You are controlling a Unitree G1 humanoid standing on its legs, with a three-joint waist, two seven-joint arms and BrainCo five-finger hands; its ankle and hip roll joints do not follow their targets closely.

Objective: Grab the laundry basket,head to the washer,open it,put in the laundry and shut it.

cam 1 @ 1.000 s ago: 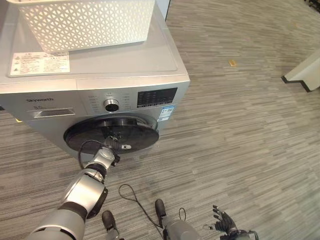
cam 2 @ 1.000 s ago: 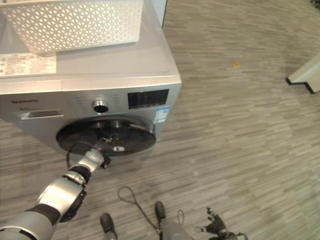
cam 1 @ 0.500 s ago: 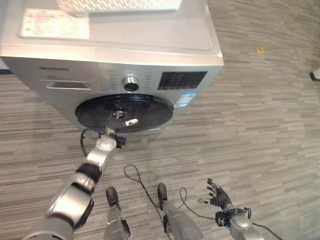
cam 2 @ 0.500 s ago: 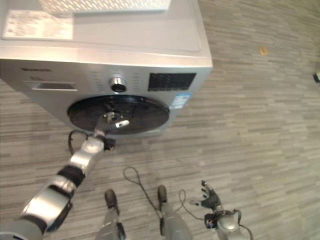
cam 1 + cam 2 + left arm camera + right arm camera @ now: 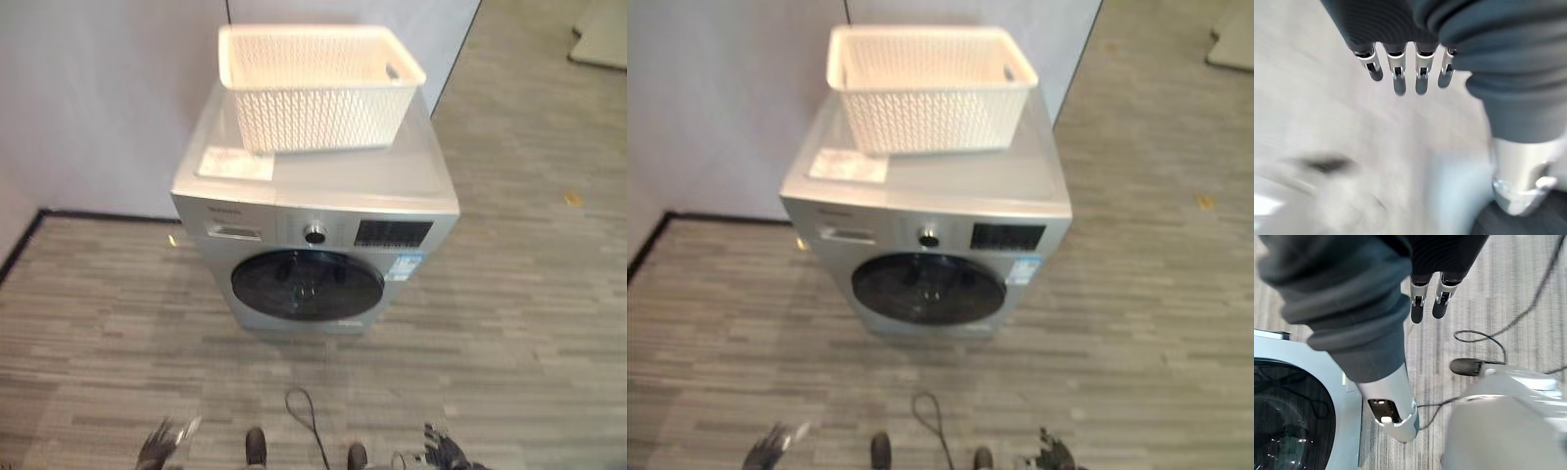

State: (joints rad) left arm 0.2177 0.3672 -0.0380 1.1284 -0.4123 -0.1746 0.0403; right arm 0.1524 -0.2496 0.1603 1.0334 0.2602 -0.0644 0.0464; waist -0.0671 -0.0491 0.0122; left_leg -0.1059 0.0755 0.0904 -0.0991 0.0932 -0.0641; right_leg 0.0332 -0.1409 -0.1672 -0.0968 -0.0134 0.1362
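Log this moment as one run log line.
washer door: shut | laundry basket: on top of washer | left hand: open, low, holding nothing | right hand: open, low, holding nothing

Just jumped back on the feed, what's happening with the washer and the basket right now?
Nothing is being handled at the moment. The white laundry basket sits on top of the washer, and the washer's round door looks shut. The left hand and the right hand hang low near the floor in front of the machine, fingers straight and holding nothing. Whether any laundry is in the basket or the drum cannot be told from here.
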